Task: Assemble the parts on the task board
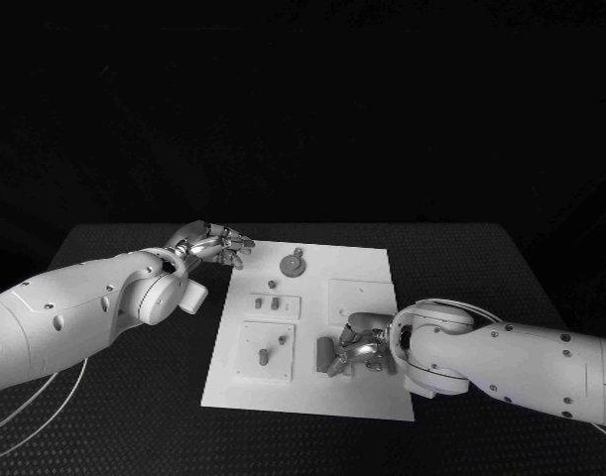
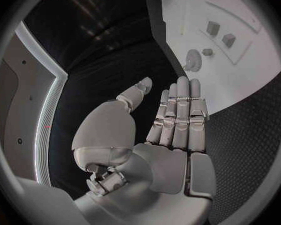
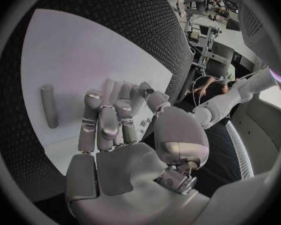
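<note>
Right hand [image 1: 357, 349] low over task board [image 1: 367, 397], fingers apart, empty, beside cylinder part [image 1: 325, 351]; left hand [image 1: 214, 244] empty, fingers apart. Pick step; next: grasp cylinder.

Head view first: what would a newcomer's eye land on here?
The white task board in the middle of the black table, with small grey parts on it. The right hand hovers over its near right part beside a grey cylinder. The left hand, holding nothing, hovers by its far left corner.

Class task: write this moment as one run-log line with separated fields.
left hand: open, at task board far-left corner | right hand: fingers above board's near part, hold unclear | cylinder part: lying loose
</note>
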`<state>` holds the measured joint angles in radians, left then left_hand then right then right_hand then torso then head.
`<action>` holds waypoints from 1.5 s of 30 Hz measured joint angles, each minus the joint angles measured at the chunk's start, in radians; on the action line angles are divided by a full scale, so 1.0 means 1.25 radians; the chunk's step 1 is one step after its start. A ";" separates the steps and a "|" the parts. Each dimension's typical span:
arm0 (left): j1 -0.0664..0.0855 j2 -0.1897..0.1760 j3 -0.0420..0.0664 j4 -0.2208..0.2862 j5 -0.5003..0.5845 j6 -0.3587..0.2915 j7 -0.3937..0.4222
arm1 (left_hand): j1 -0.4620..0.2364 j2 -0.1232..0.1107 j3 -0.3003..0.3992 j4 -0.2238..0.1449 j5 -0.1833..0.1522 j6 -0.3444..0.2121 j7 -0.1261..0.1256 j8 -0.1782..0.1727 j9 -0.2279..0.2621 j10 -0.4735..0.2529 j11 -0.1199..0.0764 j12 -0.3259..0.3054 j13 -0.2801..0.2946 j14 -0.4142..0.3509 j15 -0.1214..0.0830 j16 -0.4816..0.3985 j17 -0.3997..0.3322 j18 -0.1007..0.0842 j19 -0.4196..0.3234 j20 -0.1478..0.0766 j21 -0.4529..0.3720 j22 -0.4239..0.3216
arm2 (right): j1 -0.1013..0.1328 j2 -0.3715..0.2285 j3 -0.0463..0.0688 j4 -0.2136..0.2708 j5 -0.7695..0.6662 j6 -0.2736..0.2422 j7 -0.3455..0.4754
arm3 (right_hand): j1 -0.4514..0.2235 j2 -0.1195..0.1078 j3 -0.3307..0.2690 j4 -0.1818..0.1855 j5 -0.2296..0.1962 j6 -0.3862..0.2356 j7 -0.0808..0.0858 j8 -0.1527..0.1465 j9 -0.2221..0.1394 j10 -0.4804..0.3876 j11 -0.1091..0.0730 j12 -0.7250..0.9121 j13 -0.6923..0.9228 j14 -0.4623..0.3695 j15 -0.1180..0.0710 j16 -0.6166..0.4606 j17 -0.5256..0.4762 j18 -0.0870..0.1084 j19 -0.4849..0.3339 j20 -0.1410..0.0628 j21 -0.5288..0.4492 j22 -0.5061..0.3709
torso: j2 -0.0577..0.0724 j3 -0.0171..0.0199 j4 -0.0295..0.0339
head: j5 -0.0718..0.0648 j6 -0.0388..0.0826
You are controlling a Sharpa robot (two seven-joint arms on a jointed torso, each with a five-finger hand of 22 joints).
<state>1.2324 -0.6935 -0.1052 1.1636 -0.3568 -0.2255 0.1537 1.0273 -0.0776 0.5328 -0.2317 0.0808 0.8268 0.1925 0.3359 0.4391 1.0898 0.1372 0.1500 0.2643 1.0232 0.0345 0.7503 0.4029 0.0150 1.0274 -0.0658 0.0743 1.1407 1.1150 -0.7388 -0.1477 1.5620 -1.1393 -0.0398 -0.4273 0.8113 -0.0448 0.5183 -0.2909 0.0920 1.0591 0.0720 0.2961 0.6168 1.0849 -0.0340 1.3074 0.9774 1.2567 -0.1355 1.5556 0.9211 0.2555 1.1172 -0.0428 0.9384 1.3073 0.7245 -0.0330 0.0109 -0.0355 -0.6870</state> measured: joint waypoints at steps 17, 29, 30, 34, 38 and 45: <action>0.000 0.000 0.000 -0.003 0.000 0.002 -0.001 | 0.000 0.000 0.000 0.000 0.000 0.000 0.000 0.000 0.000 0.000 0.000 0.000 0.000 0.000 0.000 -0.003 0.001 0.000 0.000 0.000 0.000 0.001 | 0.000 -0.001 0.001 0.001 -0.005 0.005 0.003 | -0.002 -0.074 0.000 0.008 0.000 0.003 0.000 -0.005 -0.007 0.006 0.000 -0.006 0.010 0.000 0.000 -0.003 0.001 -0.001 0.008 0.003 -0.009 0.000 | 0.000 0.0002 0.0000 | -0.001 0.000; 0.000 -0.001 0.000 -0.004 0.000 0.002 -0.001 | 0.000 0.000 0.000 0.000 0.000 0.000 0.000 0.000 0.000 0.000 0.000 0.000 0.000 0.000 0.000 -0.003 0.002 0.000 0.000 0.000 0.000 0.001 | 0.010 -0.057 -0.001 0.019 0.044 -0.022 0.039 | -0.032 -0.104 0.026 0.052 0.000 -0.017 0.010 -0.021 -0.005 0.017 0.012 0.003 0.041 0.010 0.010 -0.003 0.026 -0.012 0.016 0.002 -0.012 0.001 | 0.000 0.0004 -0.0002 | 0.001 0.001; 0.000 -0.001 0.000 -0.004 0.000 0.002 -0.001 | 0.000 0.000 0.000 0.000 0.000 0.000 0.000 0.000 0.000 0.000 0.000 0.000 0.000 0.000 0.000 -0.003 0.002 0.000 0.000 0.000 0.000 0.001 | 0.016 -0.065 0.000 0.021 0.052 -0.029 0.045 | -0.034 -0.105 0.029 0.057 0.000 -0.023 0.010 -0.021 -0.002 0.019 0.014 0.009 0.049 0.010 0.010 -0.003 0.031 -0.011 0.018 0.002 -0.012 0.001 | 0.000 0.0005 -0.0004 | 0.001 0.001; 0.000 -0.001 0.000 -0.004 0.000 0.002 -0.001 | 0.000 0.000 0.000 0.000 0.000 0.000 0.000 0.000 0.000 0.000 0.000 0.000 0.000 0.000 0.000 -0.003 0.002 0.000 0.000 0.000 0.000 0.001 | 0.038 -0.098 0.016 0.032 0.071 -0.057 0.060 | -0.037 -0.109 0.036 0.073 0.000 -0.025 0.010 -0.021 0.010 0.026 0.017 0.019 0.069 0.013 0.013 -0.003 0.042 -0.010 0.020 0.000 -0.012 0.001 | 0.000 0.0005 -0.0008 | -0.001 0.002; 0.000 -0.001 0.000 -0.003 0.000 0.002 -0.001 | 0.000 0.000 0.000 0.000 0.000 0.000 0.000 0.000 0.000 0.000 0.000 0.000 0.000 0.000 0.000 -0.003 0.002 0.000 0.000 0.000 0.000 0.000 | 0.050 -0.118 0.023 0.031 0.058 -0.062 0.061 | -0.022 -0.082 0.023 0.048 0.000 -0.025 0.010 -0.005 0.030 0.026 0.017 0.019 0.072 0.013 0.013 0.000 0.043 -0.009 0.020 0.000 -0.009 0.001 | 0.000 0.0005 -0.0009 | -0.005 0.002; 0.000 0.000 0.000 -0.003 0.000 0.002 -0.001 | 0.000 0.000 0.000 0.000 0.000 0.000 0.000 0.000 0.000 0.000 0.000 0.000 0.000 0.000 0.000 -0.003 0.002 0.000 0.000 0.000 0.000 0.000 | 0.060 -0.152 0.023 0.015 0.038 -0.048 0.047 | -0.027 -0.072 0.015 0.038 0.000 -0.025 0.010 0.012 0.052 0.029 0.010 0.019 0.075 0.017 0.009 0.001 0.043 -0.009 0.020 0.001 -0.009 0.000 | 0.000 0.0011 -0.0008 | -0.013 0.005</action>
<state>1.2324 -0.6933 -0.1055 1.1602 -0.3563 -0.2224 0.1523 1.0274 -0.0776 0.5328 -0.2318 0.0809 0.8269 0.1925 0.3359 0.4392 1.0901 0.1368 0.1500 0.2645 1.0232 0.0345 0.7464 0.4055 0.0149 1.0274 -0.0658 0.0744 1.1413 1.1906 -0.9286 -0.1188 1.5808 -1.0914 -0.1001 -0.3680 0.7777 -0.1348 0.5371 -0.2429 0.0922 1.0275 0.0842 0.3108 0.6822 1.1214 -0.0210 1.3308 1.0714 1.2779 -0.1245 1.5564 0.9753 0.2449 1.1424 -0.0420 0.9276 1.3079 0.7250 -0.0316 0.0100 -0.0511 -0.6811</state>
